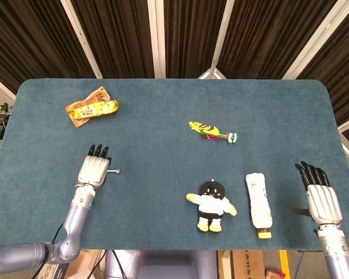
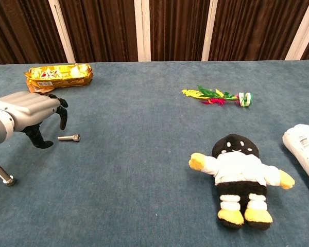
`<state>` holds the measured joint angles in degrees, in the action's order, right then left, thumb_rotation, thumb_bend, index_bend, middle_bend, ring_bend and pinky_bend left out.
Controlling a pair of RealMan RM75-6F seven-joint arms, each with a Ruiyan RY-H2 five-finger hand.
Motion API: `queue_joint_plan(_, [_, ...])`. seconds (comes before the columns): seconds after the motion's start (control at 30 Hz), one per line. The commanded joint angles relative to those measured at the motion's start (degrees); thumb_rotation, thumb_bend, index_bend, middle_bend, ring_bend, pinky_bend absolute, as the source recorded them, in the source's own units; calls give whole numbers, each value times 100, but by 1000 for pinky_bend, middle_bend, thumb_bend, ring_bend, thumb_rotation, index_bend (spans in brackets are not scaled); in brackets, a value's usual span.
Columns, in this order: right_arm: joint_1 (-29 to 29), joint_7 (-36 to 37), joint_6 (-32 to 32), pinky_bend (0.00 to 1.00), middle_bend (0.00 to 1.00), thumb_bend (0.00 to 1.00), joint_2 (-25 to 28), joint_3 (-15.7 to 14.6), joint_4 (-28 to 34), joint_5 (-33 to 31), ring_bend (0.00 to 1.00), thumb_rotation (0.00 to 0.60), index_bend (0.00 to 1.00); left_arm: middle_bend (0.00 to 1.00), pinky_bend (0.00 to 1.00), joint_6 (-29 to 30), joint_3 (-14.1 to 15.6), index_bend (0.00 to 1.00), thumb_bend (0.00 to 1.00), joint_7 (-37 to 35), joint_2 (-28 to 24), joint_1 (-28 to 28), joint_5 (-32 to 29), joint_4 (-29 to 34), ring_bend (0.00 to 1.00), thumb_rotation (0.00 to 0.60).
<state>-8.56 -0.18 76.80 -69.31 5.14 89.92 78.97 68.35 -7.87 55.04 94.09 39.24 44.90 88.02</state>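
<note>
The left hand [image 2: 28,110] is silver-grey with black fingertips, and just beside it lies a silver bolt [image 2: 69,137] on the teal-blue table [image 1: 163,104]. At upper left the snack packet [image 1: 93,108] is gold-yellow with orange. The plush doll [image 2: 237,172] is black and white with yellow hands and feet; the feather toy [image 1: 212,131] is yellow, green and pink.

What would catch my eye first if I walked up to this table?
Probably the black-headed plush doll in a white shirt, lying near the front edge of the blue table beside a white bottle. Next, the metal left hand hovering beside a small bolt at the left, fingers curled down just short of it without holding it. A shiny gold snack packet lies at the far left, and a feathered shuttlecock toy near the middle.
</note>
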Motion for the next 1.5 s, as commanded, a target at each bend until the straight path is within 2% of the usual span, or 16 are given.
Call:
queue_joint_plan(0.03, [-4, -8, -9, 0, 68, 112, -7, 0, -9, -5, 14, 600, 84, 91, 0, 6, 20, 423, 475, -31, 72, 29, 42, -94, 0, 600])
queue_joint_plan(0.3, [-8, -48, -16, 0, 68, 113, -21, -4, 0, -15, 15, 600, 84, 113, 0, 15, 99, 448, 482, 41, 246, 76, 25, -309, 0, 600])
queue_joint_plan(1.2, [0, -50, -10, 0, 67, 111, -24, -4, 1, -27, 14, 600, 84, 127, 0, 89, 176, 492, 506, 159, 393, 110, 33, -469, 0, 600])
queue_joint_plan(1.5, [-3, -42, -33, 0, 67, 112, -1, -17, 29, -21, 15, 600, 85, 124, 0, 121, 194, 482, 507, 87, 465, 78, 129, -553, 0, 600])
